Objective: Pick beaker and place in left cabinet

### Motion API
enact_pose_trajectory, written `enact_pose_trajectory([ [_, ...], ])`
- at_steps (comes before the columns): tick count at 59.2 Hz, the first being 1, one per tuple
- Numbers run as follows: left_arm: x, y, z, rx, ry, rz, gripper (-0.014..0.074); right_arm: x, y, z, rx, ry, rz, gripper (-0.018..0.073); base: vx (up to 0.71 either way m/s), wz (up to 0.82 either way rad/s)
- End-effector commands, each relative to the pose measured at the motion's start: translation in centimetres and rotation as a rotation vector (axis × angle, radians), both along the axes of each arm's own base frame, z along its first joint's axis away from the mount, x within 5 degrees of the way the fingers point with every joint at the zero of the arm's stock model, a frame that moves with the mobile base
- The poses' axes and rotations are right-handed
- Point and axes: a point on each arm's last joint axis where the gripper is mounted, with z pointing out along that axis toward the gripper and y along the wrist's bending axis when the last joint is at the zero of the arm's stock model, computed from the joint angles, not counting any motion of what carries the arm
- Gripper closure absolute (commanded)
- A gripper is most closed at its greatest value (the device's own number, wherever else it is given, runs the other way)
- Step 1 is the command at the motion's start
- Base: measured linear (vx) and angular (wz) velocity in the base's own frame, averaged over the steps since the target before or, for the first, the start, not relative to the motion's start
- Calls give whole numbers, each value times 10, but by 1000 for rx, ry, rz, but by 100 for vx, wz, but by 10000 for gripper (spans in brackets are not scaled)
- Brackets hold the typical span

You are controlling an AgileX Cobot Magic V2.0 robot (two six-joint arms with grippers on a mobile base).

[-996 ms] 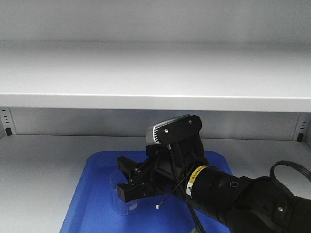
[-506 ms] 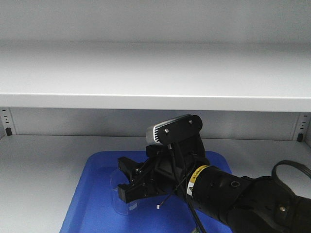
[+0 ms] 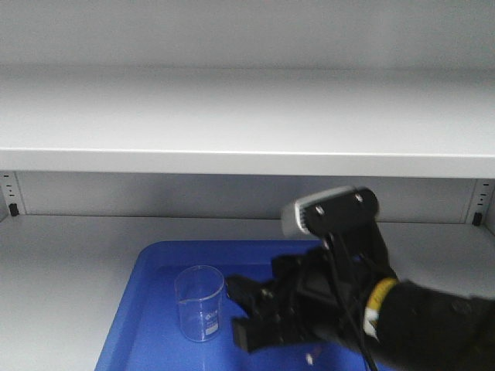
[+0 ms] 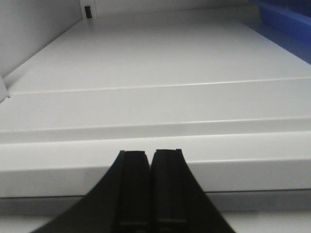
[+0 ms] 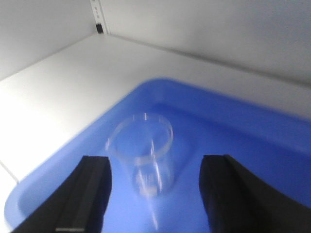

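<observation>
**Beaker standing loose in blue tray on cabinet shelf: release hazards**

Item 1. Left gripper [image 4: 150,194]. Seen only in its own wrist view, low over the front lip of the cabinet shelf [image 4: 160,97]. Jaws pressed together, nothing between them. Well apart from the beaker; no evident risk.

Item 2. Blue tray [image 3: 147,309]. Sits on the lower shelf [image 3: 69,270] of the left cabinet [image 3: 247,116], near the shelf's front edge. Raised rim all round.

Item 3. Beaker [image 3: 200,302]. Clear glass, upright, standing in the left part of the tray toward its front edge. Nothing grips it.

Item 4. Right gripper [image 3: 246,313]. Just right of the beaker, jaws spread wide and empty; in the wrist view the beaker [image 5: 143,153] stands ahead of the two fingers [image 5: 92,194], apart from both.

Hazard, judged. The beaker is light and tall for its base, and both fingers lie just to its right. Any sideways or forward drift of the arm could clip the glass and tip or skate it toward the tray rim. A straight pull back looks safest.
</observation>
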Motion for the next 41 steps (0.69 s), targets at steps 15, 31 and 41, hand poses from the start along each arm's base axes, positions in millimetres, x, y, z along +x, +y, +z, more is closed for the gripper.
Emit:
enact_pose_trajectory([
  [15,-1,-1,11,-13,-105,-15,593,-42,-41,-16,153,-158,-29,292,0,0],
  [31,-1,-1,11,-13,-105,-15,593,-42,-71,-23,191,-137,-165,529,0,0],
  [41,-1,-1,11,-13,-105,-15,593,-30,-91,-24,180,-143,-270,571,0,0],
])
